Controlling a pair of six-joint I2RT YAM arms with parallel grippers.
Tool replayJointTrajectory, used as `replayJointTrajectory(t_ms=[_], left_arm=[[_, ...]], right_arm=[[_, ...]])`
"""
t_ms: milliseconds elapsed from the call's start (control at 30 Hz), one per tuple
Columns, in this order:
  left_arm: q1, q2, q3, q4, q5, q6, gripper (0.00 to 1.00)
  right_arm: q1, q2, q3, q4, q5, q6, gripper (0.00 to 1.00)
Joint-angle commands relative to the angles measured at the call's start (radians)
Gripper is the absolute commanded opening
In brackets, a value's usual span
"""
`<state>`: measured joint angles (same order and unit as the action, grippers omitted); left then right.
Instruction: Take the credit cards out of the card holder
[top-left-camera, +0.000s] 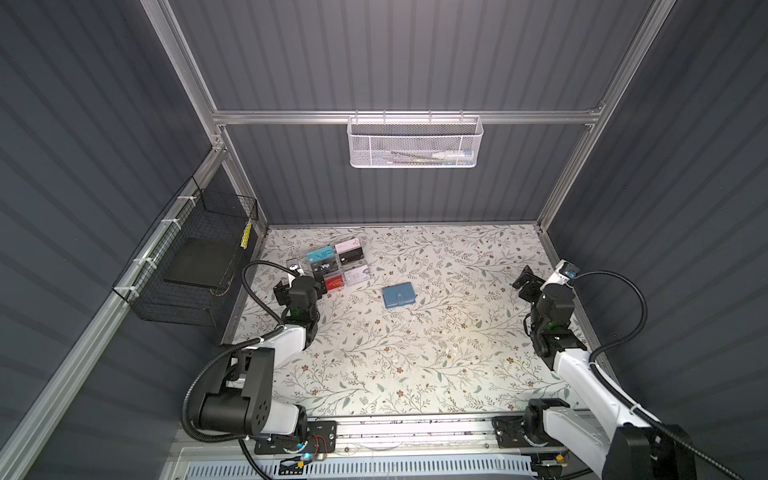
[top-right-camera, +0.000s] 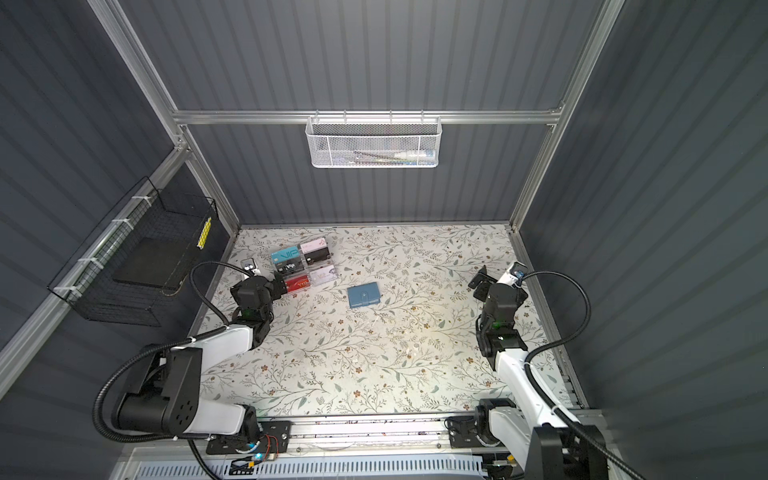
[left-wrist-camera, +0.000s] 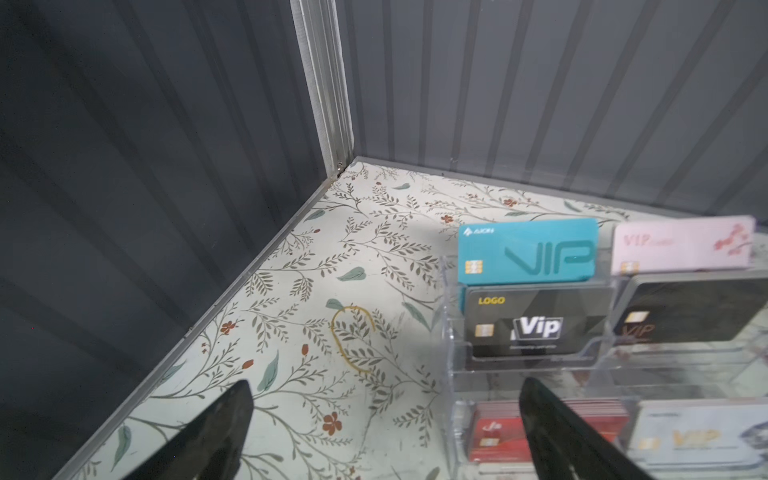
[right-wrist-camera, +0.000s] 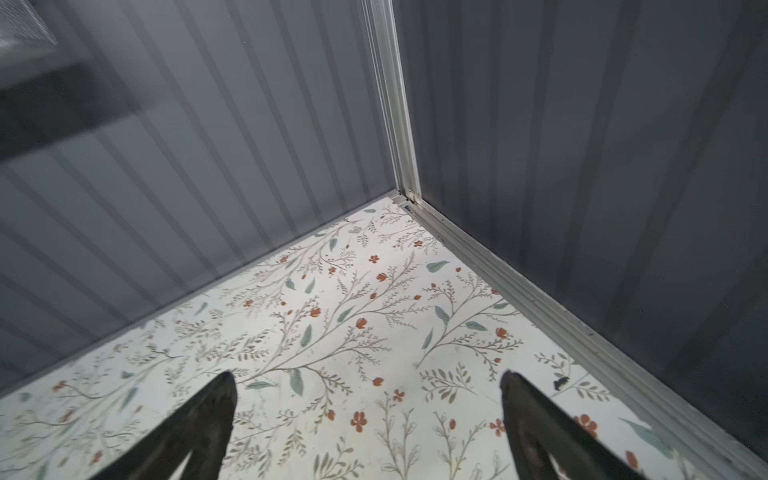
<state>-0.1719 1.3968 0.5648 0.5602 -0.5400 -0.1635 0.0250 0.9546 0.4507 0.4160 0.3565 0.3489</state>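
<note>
The card holder (top-left-camera: 399, 296) (top-right-camera: 363, 296) is a small slate-blue wallet lying folded shut, snap tab on top, near the middle of the floral table. The credit cards are hidden inside it. My left gripper (top-left-camera: 300, 283) (top-right-camera: 255, 286) (left-wrist-camera: 386, 386) hovers well left of the wallet, open and empty. One of its fingers (left-wrist-camera: 552, 432) is in front of a clear acrylic card rack. My right gripper (top-left-camera: 525, 284) (top-right-camera: 482, 284) (right-wrist-camera: 369, 376) is far right of the wallet, facing the back right corner, open with only tabletop between its fingers.
The clear tiered rack (top-left-camera: 338, 269) (top-right-camera: 303, 268) (left-wrist-camera: 451, 316) of coloured VIP cards stands at the back left. A black wire basket (top-left-camera: 195, 266) hangs on the left wall. A white mesh basket (top-left-camera: 415, 143) hangs on the back rail. Aluminium frame posts edge the table (top-left-camera: 415, 353).
</note>
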Motion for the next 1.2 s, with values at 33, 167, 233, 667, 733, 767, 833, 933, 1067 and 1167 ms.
replayJointTrajectory(t_ms=[33,167,233,667,733,767,833,933,1067,1167], left_arm=[[-0.036,-0.091,0.038,-0.241,0.105,-0.157,1.0],[-0.127,-0.155,0.03,-0.293,0.184,-0.182,1.0],[-0.164,-0.164,0.022,-0.275,0.273,-0.204,1.0],[-0.311,0.126,0.071,-0.072,0.656,-0.475,1.0],[-0.313,0.136,0.073,-0.062,0.68,-0.497,1.0],[-0.313,0.136,0.076,-0.064,0.687,-0.501,1.0],[-0.313,0.127,0.083,-0.085,0.693,-0.506,1.0],[-0.313,0.133,0.098,-0.087,0.729,-0.517,1.0],[-0.313,0.17,0.116,-0.082,0.756,-0.537,1.0],[-0.313,0.186,0.128,-0.083,0.767,-0.538,1.0]], right_arm=[[0.0,0.002,0.027,-0.114,-0.185,0.094,0.99],[0.029,0.104,0.133,-0.267,-0.273,0.098,0.99],[0.071,0.144,0.145,-0.266,-0.294,0.094,0.99],[0.364,0.505,0.332,-0.266,-0.523,0.088,0.99],[0.387,0.572,0.368,-0.253,-0.562,0.111,0.99],[0.394,0.6,0.384,-0.247,-0.587,0.123,0.99],[0.412,0.66,0.415,-0.221,-0.631,0.154,0.99],[0.443,0.725,0.461,-0.201,-0.66,0.168,0.99],[0.466,0.807,0.519,-0.195,-0.682,0.193,0.99],[0.48,0.861,0.557,-0.191,-0.682,0.201,0.99]])
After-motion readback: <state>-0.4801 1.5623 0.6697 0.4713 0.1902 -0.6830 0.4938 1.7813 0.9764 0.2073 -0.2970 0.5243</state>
